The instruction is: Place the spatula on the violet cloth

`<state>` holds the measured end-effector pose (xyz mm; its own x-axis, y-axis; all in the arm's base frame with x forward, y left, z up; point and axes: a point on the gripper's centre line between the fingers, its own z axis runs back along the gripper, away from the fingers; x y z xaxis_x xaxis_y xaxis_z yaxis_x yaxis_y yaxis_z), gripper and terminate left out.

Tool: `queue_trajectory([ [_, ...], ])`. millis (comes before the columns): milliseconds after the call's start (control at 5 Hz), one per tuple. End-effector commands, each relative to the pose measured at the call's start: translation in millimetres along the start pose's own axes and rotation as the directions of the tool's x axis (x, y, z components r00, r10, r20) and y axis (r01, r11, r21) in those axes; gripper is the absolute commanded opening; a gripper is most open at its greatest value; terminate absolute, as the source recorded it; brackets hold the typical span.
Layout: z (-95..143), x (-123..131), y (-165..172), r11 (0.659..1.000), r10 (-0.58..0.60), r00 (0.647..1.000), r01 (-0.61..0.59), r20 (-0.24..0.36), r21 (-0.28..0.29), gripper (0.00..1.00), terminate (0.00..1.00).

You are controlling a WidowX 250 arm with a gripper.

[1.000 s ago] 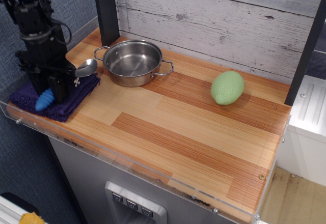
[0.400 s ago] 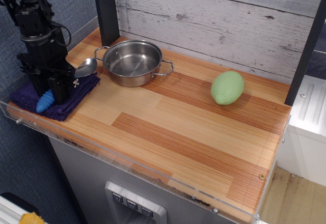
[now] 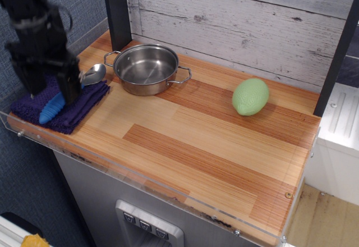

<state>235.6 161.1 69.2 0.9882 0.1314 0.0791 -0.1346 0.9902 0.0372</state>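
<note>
Only one view, from above and in front of the tabletop (image 3: 190, 129). The gripper (image 3: 50, 87) is blurring at the far-left edge, hanging over the violet cloth (image 3: 73, 111). Cannot tell how wide the jaws are standing or whether they are gripping anything; motion smear is hiding them.

The spatula (image 3: 67, 92) is lying diagonally on the cloth, blue handle toward the near-left, silver bowl poking off the far-right edge of the cloth just beside the pot (image 3: 147, 68), which is sitting to its right. Looks like placement is basically done, so the step in hand is likely release and retreat.

To do it well: jaws opening fully before lifting, rising straight up so the ribbed handle is not snagging and dragging along; keeping clear of the pot's near-left loop handle.

Materials:
- Spatula: shiny rounded metal bowl, thick ribbed bright-blue handle, probably grippy.
- Cloth: dark purple, knobbly terry, folded roughly square, soft, damping any roll.
- Pot: polished steel, shallow, two wire handles, empty.
- Green object (image 3: 251, 96): egg-shaped, pale, finely textured, well apart on the right.
- Tabletop: striped glossy wood planks, clear plastic lip running along the near edge.
</note>
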Motion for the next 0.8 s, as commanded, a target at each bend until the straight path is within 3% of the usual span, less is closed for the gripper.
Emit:
queue_trajectory([
  [0,64,-12,-58,1.000,0.021,0.996,-0.022,0.087,0.004,1.00,0.00],
  [200,65,-6,-87,0.999,-0.043,0.997,0.043,0.067,0.008,1.00,0.00],
  [600,60,0,-99,0.981,-0.191,0.979,0.192,0.074,-0.005,1.00,0.00],
])
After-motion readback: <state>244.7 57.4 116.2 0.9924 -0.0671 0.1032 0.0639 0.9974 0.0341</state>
